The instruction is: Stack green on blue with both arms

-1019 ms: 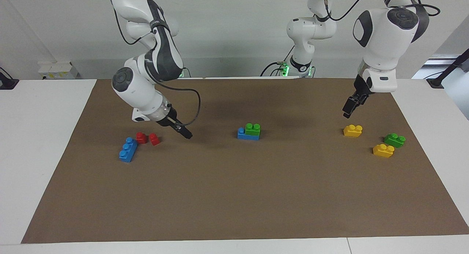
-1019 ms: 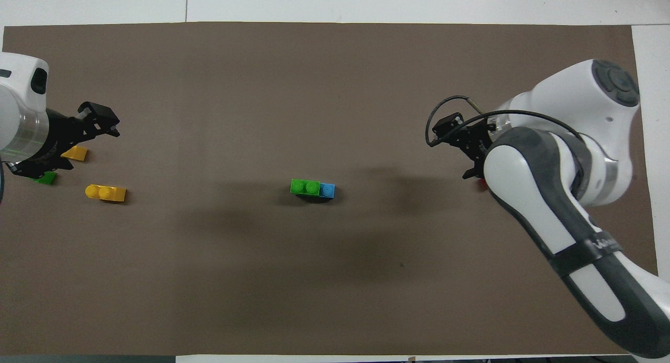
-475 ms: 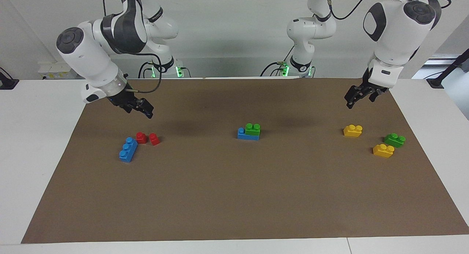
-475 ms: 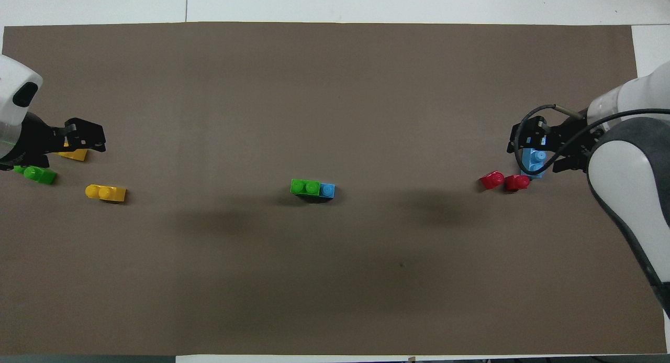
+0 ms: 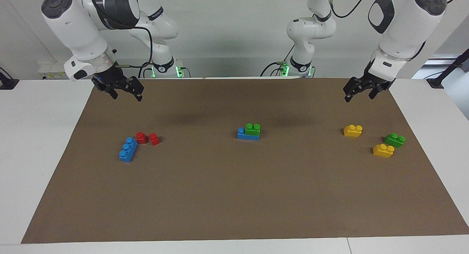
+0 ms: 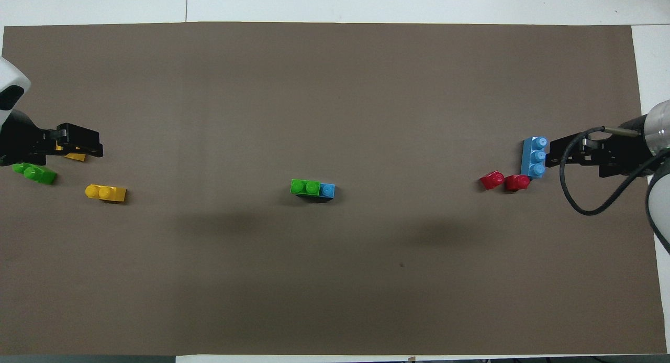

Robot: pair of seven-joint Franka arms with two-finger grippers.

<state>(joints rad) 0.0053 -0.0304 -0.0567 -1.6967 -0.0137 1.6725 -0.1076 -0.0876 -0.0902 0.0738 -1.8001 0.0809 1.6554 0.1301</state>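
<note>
Brown paper covers the white table (image 5: pixel 22 144), and on it the stacking looks done at the middle, so both arms appear to be drawing back, judging from how things lie. Starting at the right arm's end, the right gripper (image 5: pixel 122 90) hangs high with its fingers spread and nothing between them; below it and well apart lie a spare light blue three-stud plastic brick (image 5: pixel 128 149) and two small red plastic bricks (image 5: pixel 148 138). Well apart from both grippers, about midway between them, a small bright green two-stud plastic brick (image 5: pixel 253 129) sits on another light blue three-stud brick (image 5: pixel 247 135), leaving one blue stud bare. At the left arm's end, the left gripper (image 5: pixel 361 92) hangs open and empty above two yellow two-stud bricks (image 5: pixel 353 130) and a second green brick (image 5: pixel 394 140), unstacked.
</note>
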